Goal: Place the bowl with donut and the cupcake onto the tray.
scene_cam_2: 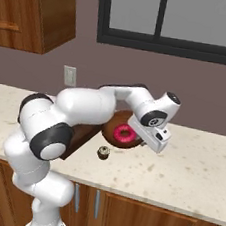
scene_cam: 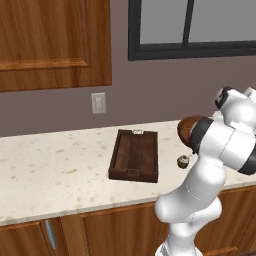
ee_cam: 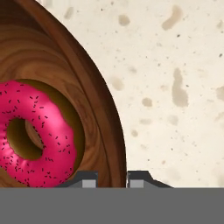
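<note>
Over the speckled counter [scene_cam_2: 189,160], just right of the dark rectangular wooden tray [scene_cam: 134,155], the two-finger gripper [ee_cam: 111,178] pinches the rim of the round brown wooden bowl [scene_cam_2: 114,123] carrying the pink-iced ring donut [scene_cam_2: 124,134]; tray empty; tiny dark-wrapped cupcake [scene_cam_2: 102,152] waits nearby.

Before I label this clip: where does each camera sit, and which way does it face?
Left base view: behind the arm's left, looking down at the tray, cupcake and counter; white arm at lower right.
Right base view: behind its right, looking at the bowl, donut and cupcake; arm from lower left.
Hand view: on the hand, looking down the jaws, shut across the bowl's rim, fingertips at bottom.
Both base views share the cupcake.
</note>
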### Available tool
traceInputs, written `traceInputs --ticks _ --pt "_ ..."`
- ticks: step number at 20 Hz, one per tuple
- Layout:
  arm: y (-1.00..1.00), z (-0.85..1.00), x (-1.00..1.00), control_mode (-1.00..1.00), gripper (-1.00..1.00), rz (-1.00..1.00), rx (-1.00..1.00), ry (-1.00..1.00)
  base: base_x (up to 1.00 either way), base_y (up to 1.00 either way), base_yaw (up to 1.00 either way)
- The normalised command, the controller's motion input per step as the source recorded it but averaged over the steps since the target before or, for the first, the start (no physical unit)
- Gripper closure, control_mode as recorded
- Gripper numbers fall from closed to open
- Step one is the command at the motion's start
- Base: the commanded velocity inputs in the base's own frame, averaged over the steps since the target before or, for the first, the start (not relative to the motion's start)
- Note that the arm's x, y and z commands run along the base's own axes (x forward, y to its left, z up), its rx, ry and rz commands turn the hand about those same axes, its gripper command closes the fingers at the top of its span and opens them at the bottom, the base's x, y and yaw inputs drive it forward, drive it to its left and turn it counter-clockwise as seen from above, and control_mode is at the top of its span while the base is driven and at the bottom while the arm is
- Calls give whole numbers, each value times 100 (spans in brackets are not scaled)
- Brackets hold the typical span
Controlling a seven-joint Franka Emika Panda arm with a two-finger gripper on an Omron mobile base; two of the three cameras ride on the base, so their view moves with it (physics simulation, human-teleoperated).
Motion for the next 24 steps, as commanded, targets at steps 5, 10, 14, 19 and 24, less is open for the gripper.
traceInputs --ticks 5,10,14,19,24 --pt "65 43 0 -100 100 17 0 -1 0 0 0" --pt "64 27 -1 -100 100 10 0 0 0 0 0" --pt "67 8 0 -100 100 10 0 0 0 0 0" --pt "73 -8 0 -100 100 2 0 0 0 0 0" --pt "82 -3 0 -100 100 0 0 1 0 0 0"
